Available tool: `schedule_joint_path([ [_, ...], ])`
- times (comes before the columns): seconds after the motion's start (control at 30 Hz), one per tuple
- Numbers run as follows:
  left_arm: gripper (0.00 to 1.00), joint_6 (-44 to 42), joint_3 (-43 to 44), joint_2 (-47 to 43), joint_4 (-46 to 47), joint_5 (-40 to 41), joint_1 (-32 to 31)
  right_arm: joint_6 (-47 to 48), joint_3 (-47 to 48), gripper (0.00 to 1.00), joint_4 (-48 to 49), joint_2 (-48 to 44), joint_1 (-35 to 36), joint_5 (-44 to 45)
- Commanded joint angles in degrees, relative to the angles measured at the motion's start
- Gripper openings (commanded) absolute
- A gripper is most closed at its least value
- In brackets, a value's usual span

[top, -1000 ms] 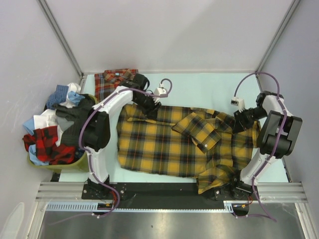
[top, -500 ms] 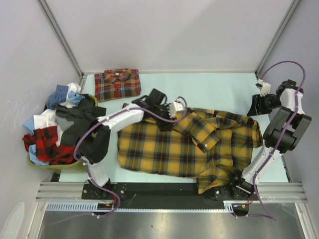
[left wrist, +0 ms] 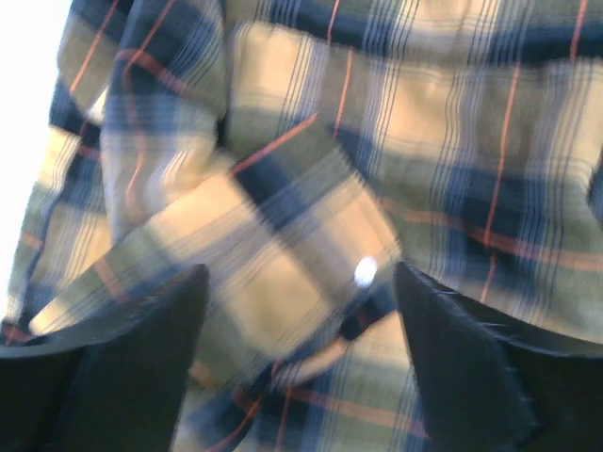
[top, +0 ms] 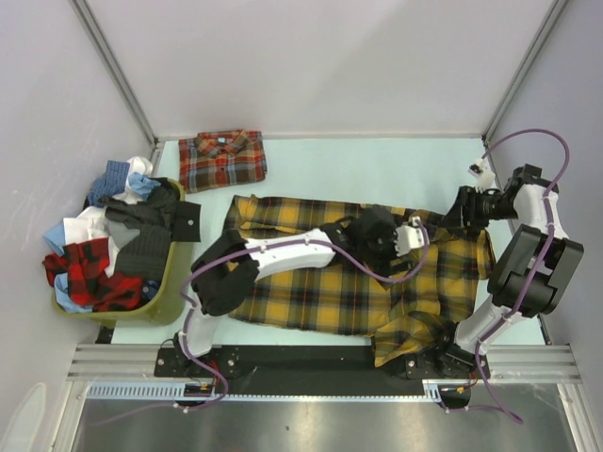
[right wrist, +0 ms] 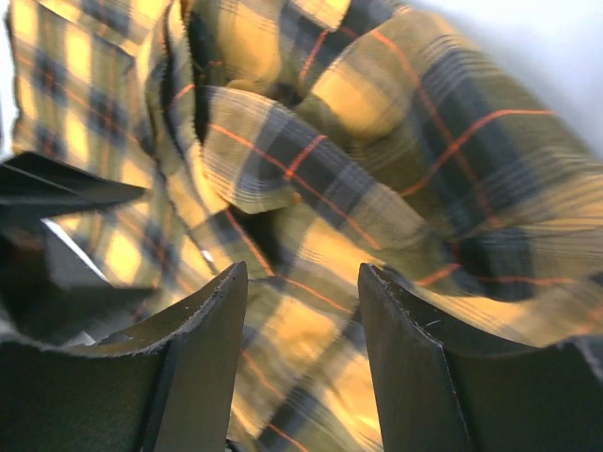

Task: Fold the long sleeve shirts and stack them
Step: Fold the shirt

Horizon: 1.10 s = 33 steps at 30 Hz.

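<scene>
Left gripper (jaws apart) hangs — apparently — over yellow plaid shirt.

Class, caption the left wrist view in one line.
Open left tool hovers above a cuff of the yellow-and-black plaid shirt.

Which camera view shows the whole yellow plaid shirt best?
The top external view: there the yellow plaid shirt lies spread out, nearly whole. The left wrist view shows only a blurred patch of its fabric; the right wrist view, only rumpled folds.
</scene>
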<state>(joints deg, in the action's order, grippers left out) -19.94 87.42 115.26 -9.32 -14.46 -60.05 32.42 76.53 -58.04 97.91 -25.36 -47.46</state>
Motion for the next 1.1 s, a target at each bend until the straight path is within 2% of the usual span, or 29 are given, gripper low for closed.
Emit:
schedule_joint_path([
  [0.0,0.93,3.1,3.8,4.3,7.9,10.2,-3.1,-6.1,-1.1,0.56,4.3,-1.9,0.0,-1.9],
  [0.1,0.91,2.7,2.8,6.3,13.2,14.4,-4.4,-7.3,-1.1,0.56,4.7,-1.5,-0.5,-2.1],
  [0.2,0.86,2.2,2.2,8.4,16.3,19.8,-5.8,-7.2,-1.0,0.57,4.8,-1.8,-0.6,-1.8],
  [0.4,0.73,1.5,1.5,9.8,16.5,24.8,-5.7,-4.5,-0.2,0.57,2.5,-2.5,-1.5,-0.3],
  [0.5,0.6,2.5,2.8,8.0,12.8,20.6,-5.1,-3.1,0.6,0.57,1.7,-1.5,-1.8,0.4],
  [0.53,0.51,2.8,3.0,7.3,12.0,19.3,-5.0,-2.9,1.2,0.57,1.6,-1.1,-1.9,0.4],
  [0.6,0.4,2.9,2.6,5.6,10.4,15.0,-4.7,-2.3,1.9,0.57,1.3,-0.3,-2.2,0.0],
  [0.63,0.28,2.9,2.3,4.2,10.0,12.9,-4.5,-2.0,2.1,0.58,1.1,-0.3,-2.2,0.0],
  [0.73,0.12,3.8,3.3,3.3,6.3,9.3,-3.6,0.5,2.5,0.57,-1.5,-0.3,-1.7,-2.4],
  [0.83,0.1,5.7,2.7,1.6,5.2,5.4,-1.5,3.0,0.0,0.6,-5.7,-1.1,0.6,-5.2],
  [0.93,0.1,6.3,0.0,0.6,6.7,0.6,0.7,1.9,-5.8,0.63,-2.9,-2.7,4.0,-6.2],
  [1.07,0.17,7.5,0.0,0.0,6.9,-5.6,3.2,-1.6,-9.8,0.7,0.4,-3.7,8.0,-9.0],
])
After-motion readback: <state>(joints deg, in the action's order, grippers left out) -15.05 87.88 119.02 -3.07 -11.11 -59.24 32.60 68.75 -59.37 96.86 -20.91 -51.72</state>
